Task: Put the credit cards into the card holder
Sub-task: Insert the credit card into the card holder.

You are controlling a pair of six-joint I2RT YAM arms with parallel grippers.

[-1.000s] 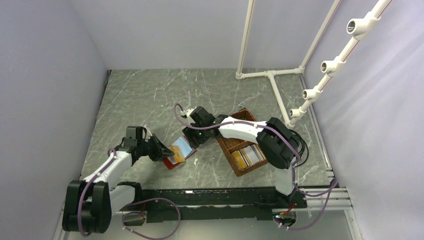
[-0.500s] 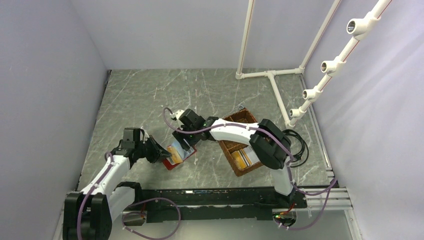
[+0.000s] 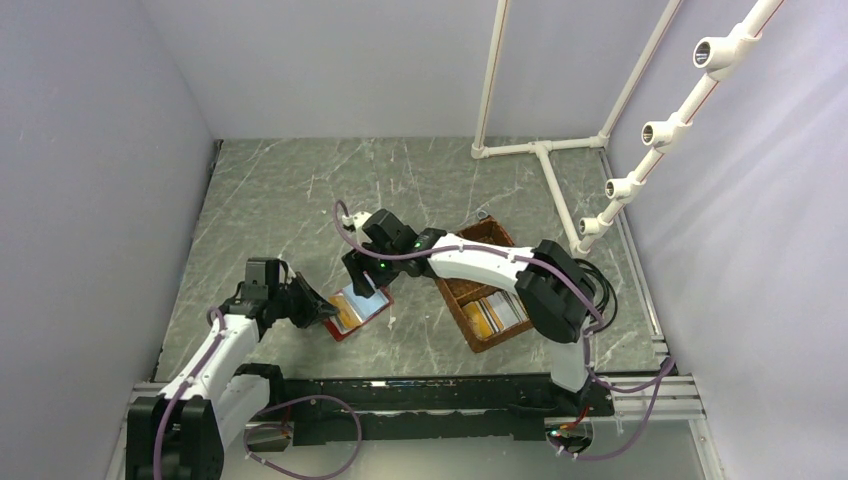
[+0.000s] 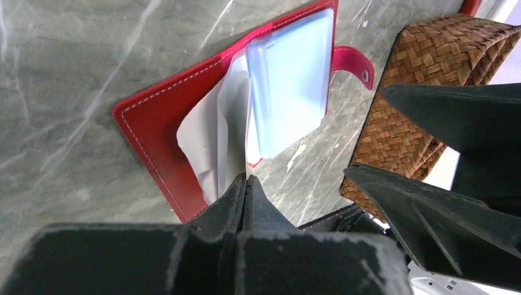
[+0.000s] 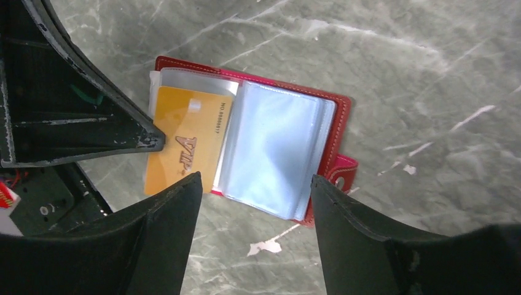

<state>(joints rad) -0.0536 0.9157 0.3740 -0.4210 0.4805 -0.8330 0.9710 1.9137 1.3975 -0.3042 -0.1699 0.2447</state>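
Currently, by item:

1. Holder [image 3: 375, 305]: red, lying open on the table [image 3: 290, 190], just left of the basket [image 3: 452, 298]. Its snap tab [image 4: 352, 62] is on the side toward the basket. Its clear sleeves [image 5: 270, 153] are stacked over the right half.
2. Card [image 5: 184, 144]: orange, marked VIP, lying face up on the holder's left half, beside the sleeves. I cannot tell whether it sits inside a sleeve.
3. More cards [image 3: 492, 312]: orange and pale, well apart from the holder, in the basket's near compartment.
4. My left gripper [image 3: 322, 310]: at the holder's left edge, fingers pressed together and clamped on a pale leaf [image 4: 212, 141] of the holder. 1 fingertip lies against the orange card's edge.
5. My right gripper [image 5: 255, 178]: fingers wide apart, holding nothing. It hovers above the open holder and touches neither the holder nor the card.
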